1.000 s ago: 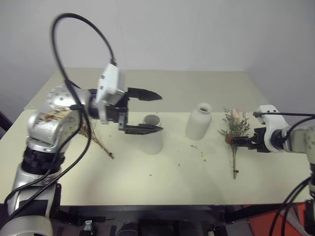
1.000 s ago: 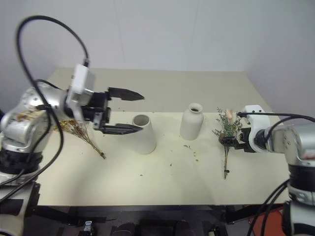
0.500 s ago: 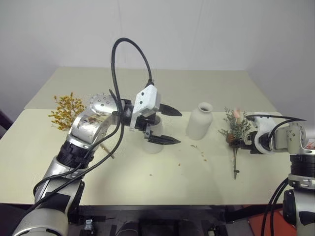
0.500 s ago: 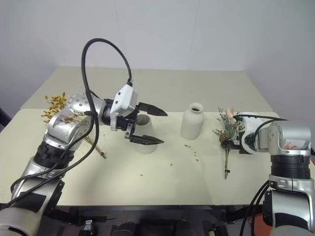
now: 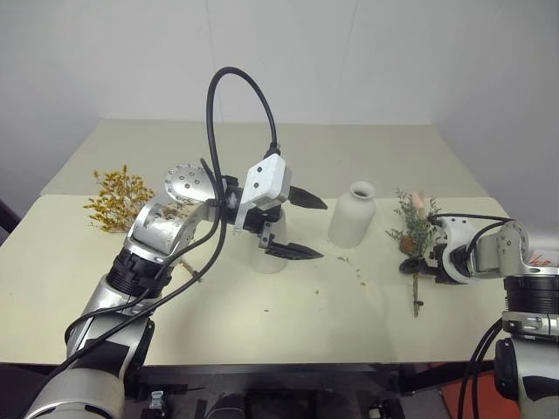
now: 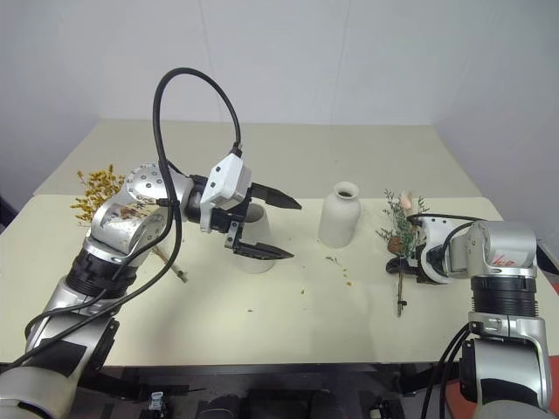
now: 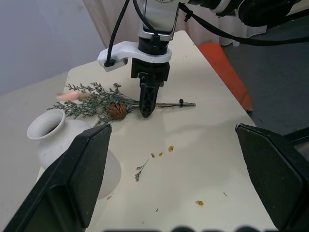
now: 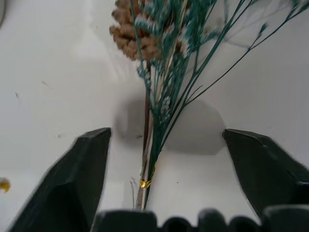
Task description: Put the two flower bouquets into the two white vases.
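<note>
A pale cream table [image 5: 306,323] is standing against a plain white wall, scattered with small flower crumbs.

From the head views, neither bouquet is sitting in a vase, so I'd judge the job barely begun. The left gripper [image 5: 301,229] is hovering with its jaws spread wide and empty, one finger above and one in front of the cone vase [image 5: 272,255], which is standing just behind its fingertips. The yellow bouquet [image 5: 118,199] is lying well behind that arm, near the table's left edge. The bottle vase [image 5: 352,215] is waiting upright between the two grippers. The right gripper [image 5: 423,263] is reaching down onto the stems of the grey-green bouquet [image 5: 417,225], whose peach plume is pointing away from it.

In the left wrist view, the left gripper's two fingers [image 7: 72,181] are standing far apart, framing the bottle vase [image 7: 50,135], the flat-lying grey-green bouquet [image 7: 104,102] and the right gripper [image 7: 147,107] touching down on its stems.

In the right wrist view, the right gripper's fingers [image 8: 82,183] are straddling the bound stems of the grey-green bouquet [image 8: 159,121], parted and not yet pinching. Both bunches are still needing lifting and planting.
</note>
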### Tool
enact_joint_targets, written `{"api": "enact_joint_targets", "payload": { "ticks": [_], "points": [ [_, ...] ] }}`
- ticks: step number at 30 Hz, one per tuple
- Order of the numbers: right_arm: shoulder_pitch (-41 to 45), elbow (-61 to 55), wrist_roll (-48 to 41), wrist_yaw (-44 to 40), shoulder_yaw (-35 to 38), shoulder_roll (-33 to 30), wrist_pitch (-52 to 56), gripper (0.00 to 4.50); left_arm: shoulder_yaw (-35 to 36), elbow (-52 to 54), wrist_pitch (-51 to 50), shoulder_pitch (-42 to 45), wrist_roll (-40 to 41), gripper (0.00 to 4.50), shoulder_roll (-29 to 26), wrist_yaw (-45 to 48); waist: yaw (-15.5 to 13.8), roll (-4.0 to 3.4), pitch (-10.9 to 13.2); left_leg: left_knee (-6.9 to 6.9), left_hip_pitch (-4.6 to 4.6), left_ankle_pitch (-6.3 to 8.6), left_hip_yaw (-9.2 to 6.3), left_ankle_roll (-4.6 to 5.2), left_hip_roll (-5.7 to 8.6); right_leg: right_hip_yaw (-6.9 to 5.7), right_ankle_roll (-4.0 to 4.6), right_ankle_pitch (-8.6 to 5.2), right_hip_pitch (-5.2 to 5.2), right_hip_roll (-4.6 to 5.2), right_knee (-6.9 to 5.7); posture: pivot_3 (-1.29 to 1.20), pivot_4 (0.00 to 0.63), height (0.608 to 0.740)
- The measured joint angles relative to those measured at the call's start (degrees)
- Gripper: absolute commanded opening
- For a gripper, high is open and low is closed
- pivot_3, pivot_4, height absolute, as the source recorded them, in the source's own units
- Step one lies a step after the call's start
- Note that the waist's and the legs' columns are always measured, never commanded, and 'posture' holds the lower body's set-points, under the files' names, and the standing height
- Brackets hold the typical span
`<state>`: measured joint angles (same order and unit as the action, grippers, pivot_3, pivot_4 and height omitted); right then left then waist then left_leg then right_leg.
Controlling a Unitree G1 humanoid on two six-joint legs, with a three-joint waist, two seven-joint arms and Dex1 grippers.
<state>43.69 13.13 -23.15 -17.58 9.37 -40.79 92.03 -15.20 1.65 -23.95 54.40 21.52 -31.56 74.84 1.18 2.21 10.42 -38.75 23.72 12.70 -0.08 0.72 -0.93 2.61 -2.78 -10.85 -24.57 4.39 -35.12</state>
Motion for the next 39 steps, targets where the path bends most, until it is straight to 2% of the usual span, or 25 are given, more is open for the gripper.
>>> {"api": "enact_joint_targets", "payload": {
  "ticks": [9,10,20,26,29,33,36,39],
  "points": [
    [0.0,1.3,0.3,-1.0,0.0,0.0,0.0,0.17,0.2,0.1,-0.1,0.0,-0.2,4.5,-1.1,-0.1,0.1,0.0,0.0,-0.01,-0.06,0.0,-0.01,0.0,-0.01,0.0,0.0,0.0,0.04,-0.02,-0.03,0.0,0.15,0.74],
    [0.0,1.4,0.3,-1.1,0.0,0.0,0.0,0.03,0.3,0.1,-0.1,0.0,-0.4,4.5,-1.2,-0.1,0.1,0.0,0.0,-0.01,-0.07,0.0,0.0,0.0,-0.01,0.0,0.0,0.0,0.04,-0.02,-0.03,0.0,0.15,0.74],
    [-0.4,-0.9,0.9,0.0,3.1,1.6,0.0,0.03,0.6,0.1,-0.1,0.0,-1.1,4.5,-1.6,-0.5,0.0,-0.02,0.0,0.0,-0.08,0.0,-0.01,0.0,-0.01,0.0,-0.01,0.0,0.05,-0.02,-0.03,0.0,0.15,0.74],
    [-0.8,-13.6,3.4,4.5,11.3,2.9,-0.1,0.03,2.3,0.3,-1.5,0.0,-1.1,4.5,-2.8,-1.2,-0.1,-0.09,0.0,0.02,0.0,0.0,-0.02,0.0,-0.01,-0.01,-0.02,-0.01,-0.01,0.0,-0.01,0.0,0.15,0.74],
    [-1.4,-21.4,3.9,5.8,13.1,4.6,-1.6,0.03,2.8,0.3,-2.7,0.0,-1.1,4.5,-3.6,-1.3,0.0,-0.09,0.0,0.01,-0.01,0.0,-0.04,0.0,-0.02,-0.01,-0.06,-0.04,-0.01,-0.02,-0.03,0.0,0.15,0.74],
    [-3.5,-29.8,5.2,8.4,13.4,9.6,-8.4,0.03,3.2,0.4,-3.8,0.0,-1.0,4.5,-4.3,-1.3,0.1,-0.11,0.1,-0.01,-0.04,0.0,-0.04,0.0,-0.02,-0.01,-0.16,-0.1,-0.01,-0.02,-0.11,0.0,0.15,0.74],
    [-6.5,-33.8,7.4,10.2,13.1,13.1,-21.8,0.03,3.7,0.3,-4.3,0.0,-1.0,4.5,-4.5,-1.4,-0.1,-0.13,0.1,-0.02,-0.04,0.0,-0.04,0.0,-0.01,-0.02,-0.25,-0.15,-0.01,-0.02,-0.09,0.0,0.15,0.74],
    [-4.5,-34.2,7.6,12.1,14.0,17.2,-28.2,0.03,3.9,0.0,-4.9,0.6,-1.1,4.5,-4.4,-1.8,0.0,-0.16,0.1,-0.04,-0.02,0.0,-0.03,0.0,0.0,0.0,-0.14,-0.07,-0.02,-0.01,-0.1,0.0,0.15,0.74]
  ]
}}
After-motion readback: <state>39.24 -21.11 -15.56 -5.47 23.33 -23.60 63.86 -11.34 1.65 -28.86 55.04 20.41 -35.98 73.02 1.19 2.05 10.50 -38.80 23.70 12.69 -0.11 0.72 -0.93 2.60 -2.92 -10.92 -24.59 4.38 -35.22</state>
